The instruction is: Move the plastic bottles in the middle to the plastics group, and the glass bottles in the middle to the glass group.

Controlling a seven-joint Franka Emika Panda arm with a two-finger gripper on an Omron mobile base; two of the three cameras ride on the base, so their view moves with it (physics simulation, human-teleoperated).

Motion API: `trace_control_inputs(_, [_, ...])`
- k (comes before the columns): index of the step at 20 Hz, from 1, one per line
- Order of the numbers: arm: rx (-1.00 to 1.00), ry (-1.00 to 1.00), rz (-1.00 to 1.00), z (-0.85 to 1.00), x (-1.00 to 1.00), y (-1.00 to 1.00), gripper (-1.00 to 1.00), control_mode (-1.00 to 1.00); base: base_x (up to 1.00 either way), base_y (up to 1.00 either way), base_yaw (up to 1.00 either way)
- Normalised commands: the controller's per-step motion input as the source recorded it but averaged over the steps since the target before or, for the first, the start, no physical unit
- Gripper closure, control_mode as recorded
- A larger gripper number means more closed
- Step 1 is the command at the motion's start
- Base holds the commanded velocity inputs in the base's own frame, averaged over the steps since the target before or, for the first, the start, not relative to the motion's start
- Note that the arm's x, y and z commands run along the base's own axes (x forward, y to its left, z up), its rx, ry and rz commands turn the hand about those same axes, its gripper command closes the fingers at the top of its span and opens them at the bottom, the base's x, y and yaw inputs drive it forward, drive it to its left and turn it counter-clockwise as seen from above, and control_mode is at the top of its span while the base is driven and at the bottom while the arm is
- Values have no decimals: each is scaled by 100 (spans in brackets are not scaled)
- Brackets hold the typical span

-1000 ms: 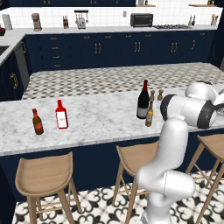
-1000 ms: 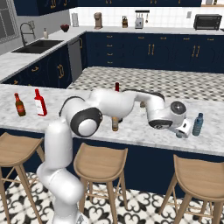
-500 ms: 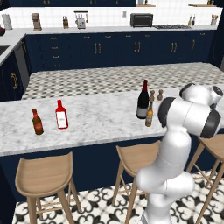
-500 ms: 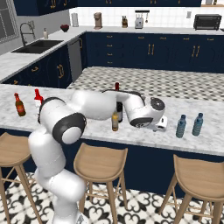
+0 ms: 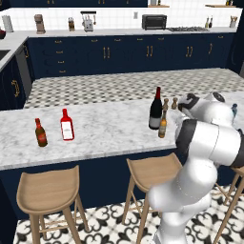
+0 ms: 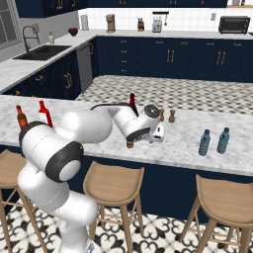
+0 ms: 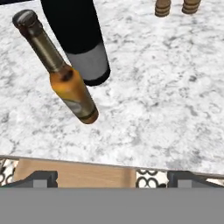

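The tall dark wine bottle (image 5: 156, 108) and the slim amber bottle (image 5: 163, 125) stand together mid-counter. In the hand view the amber bottle (image 7: 65, 78) and the wine bottle's base (image 7: 85, 39) lie upper left. My gripper (image 7: 113, 178) is open and holds nothing, a short way from them near the counter's front edge. From the right base my gripper (image 6: 159, 134) is just right of those bottles. Two small blue plastic bottles (image 6: 204, 143) (image 6: 223, 140) stand side by side at the right. The brown red-labelled bottle (image 5: 40, 132) and flat red bottle (image 5: 67, 125) stand at the left.
Two wooden shakers (image 6: 161, 115) (image 6: 172, 116) stand behind my hand. Wooden stools (image 5: 47, 188) line the counter's front. The marble counter (image 5: 109, 128) has bare room between the left pair and the middle bottles.
My gripper has let go of a blue bottle beside the other blue one at the right and swung left to the wine and amber bottles.
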Motion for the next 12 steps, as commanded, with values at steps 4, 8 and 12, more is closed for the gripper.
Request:
trace_control_inputs(4, [-5, 2, 0, 28, 7, 54, -100, -100, 0, 0, 0])
trace_control_inputs(8, [-8, 0, -4, 1, 40, 61, -100, -100, 0, 0, 0])
trace_control_inputs(12, [-12, 0, -4, 1, 23, 39, -100, -100, 0, 0, 0])
